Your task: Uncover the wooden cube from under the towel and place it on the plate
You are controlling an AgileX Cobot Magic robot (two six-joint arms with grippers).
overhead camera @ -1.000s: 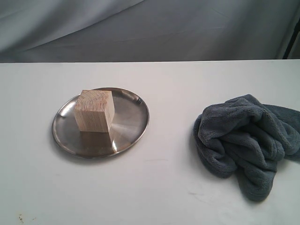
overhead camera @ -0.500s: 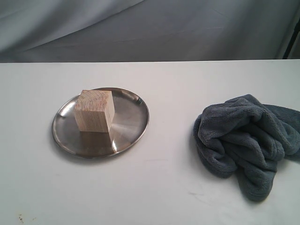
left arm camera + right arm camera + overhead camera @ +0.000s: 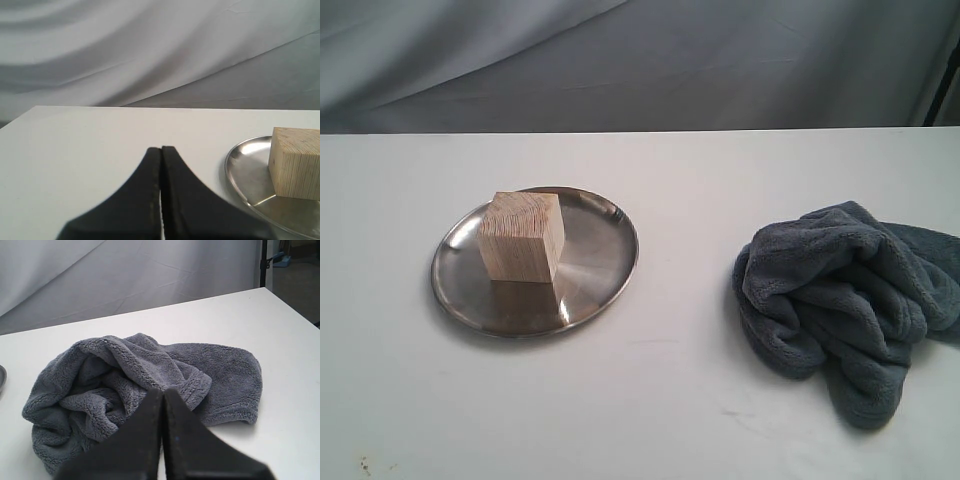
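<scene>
The pale wooden cube [image 3: 521,237] stands upright on the shiny steel plate [image 3: 595,275] at the table's left; the left wrist view shows the cube [image 3: 295,162] on the plate [image 3: 242,172] too. The grey-blue towel [image 3: 845,300] lies crumpled in a heap at the right, off the cube. Neither arm appears in the exterior view. My left gripper [image 3: 161,149] is shut and empty, pulled back from the plate. My right gripper [image 3: 163,390] is shut and empty, hovering near the towel [image 3: 125,385].
A white table [image 3: 680,400] carries everything, with a grey draped backdrop [image 3: 640,60] behind its far edge. A dark stand pole [image 3: 263,262] rises beyond the table's corner in the right wrist view.
</scene>
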